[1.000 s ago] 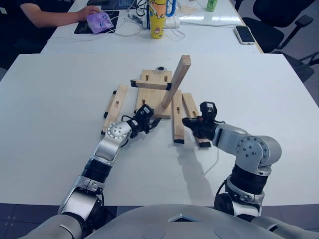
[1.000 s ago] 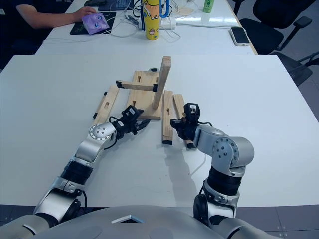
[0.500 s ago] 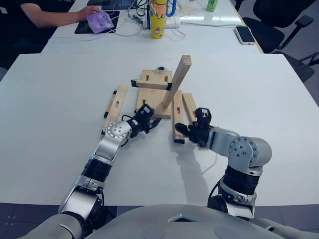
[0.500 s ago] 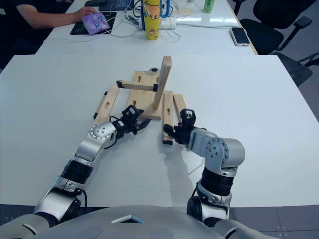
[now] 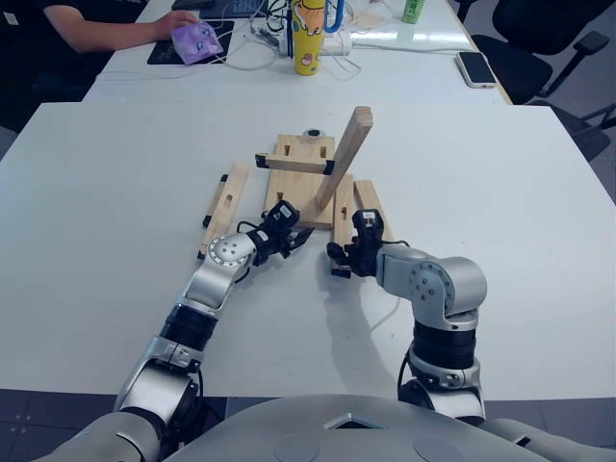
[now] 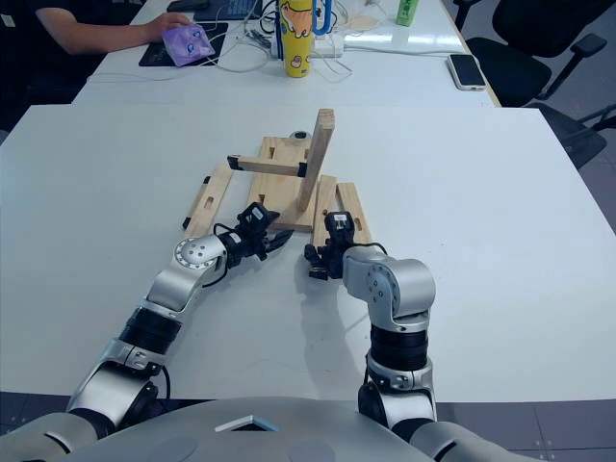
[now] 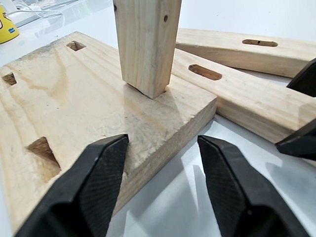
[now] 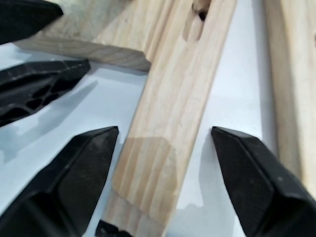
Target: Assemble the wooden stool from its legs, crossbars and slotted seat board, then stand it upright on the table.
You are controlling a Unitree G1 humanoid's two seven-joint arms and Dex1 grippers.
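Right wrist view has my right jaws [image 8: 163, 170] spread wide on either side of the near end of a long pale wooden leg with an oval slot [image 8: 177, 98]. It lies flat on the white surface [image 5: 500, 192], and neither finger touches it yet. I judge the step in hand is picking up this leg as number 2, since 1 square pale wooden leg [image 5: 344, 159] already stands in the flat pale wooden slotted seat board [image 5: 294, 188] at 12 o'clock from me. My left jaws [image 7: 163, 168] are also wide, straddling the board's near corner without gripping, placed to steady it.

Next I would need to close squarely on the leg, lift it clear, turn it upright and carry it to a free slot. Room is tight. The board's edge sits just beside the leg at 11 o'clock, another loose slotted wooden leg [image 5: 366, 195] just beside at 3 o'clock, and my left jaws near at 9 o'clock. Toward 6 o'clock the surface is open, so drawing back that way first looks safest. A short wooden crossbar with black ends [image 5: 294, 164] juts from the standing leg, above the board.
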